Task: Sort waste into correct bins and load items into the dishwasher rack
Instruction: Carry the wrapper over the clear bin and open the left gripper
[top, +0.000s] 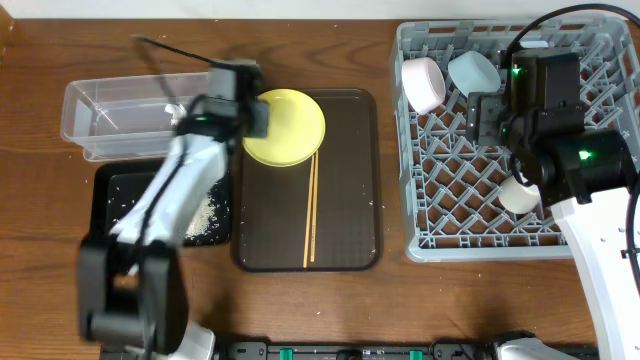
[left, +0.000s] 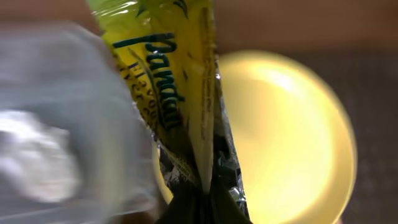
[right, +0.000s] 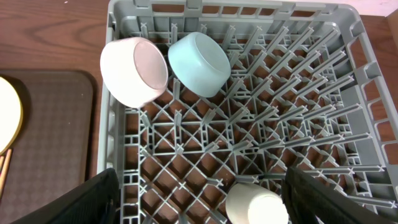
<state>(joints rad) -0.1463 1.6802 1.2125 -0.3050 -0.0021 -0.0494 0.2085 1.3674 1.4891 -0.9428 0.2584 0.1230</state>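
My left gripper (left: 205, 208) is shut on the green-and-yellow printed snack wrapper (left: 171, 81). It holds the wrapper between the clear tub (top: 110, 120) and the yellow plate (top: 290, 125), and the plate also shows in the left wrist view (left: 292, 137). In the overhead view the left gripper (top: 235, 82) hides the wrapper. Chopsticks (top: 310, 215) lie on the brown tray. My right gripper (right: 205, 205) is open and empty above the grey dishwasher rack (right: 118, 155). The rack holds a white bowl (right: 134, 71), a light blue bowl (right: 199, 62) and a pale cup (right: 255, 205).
The dark brown serving tray (top: 350, 200) lies mid-table. The black tray (top: 115, 190), in front of the clear tub, holds loose rice (top: 205, 218). The rack (top: 415, 245) fills the right side, with my right gripper (top: 485, 115) over it.
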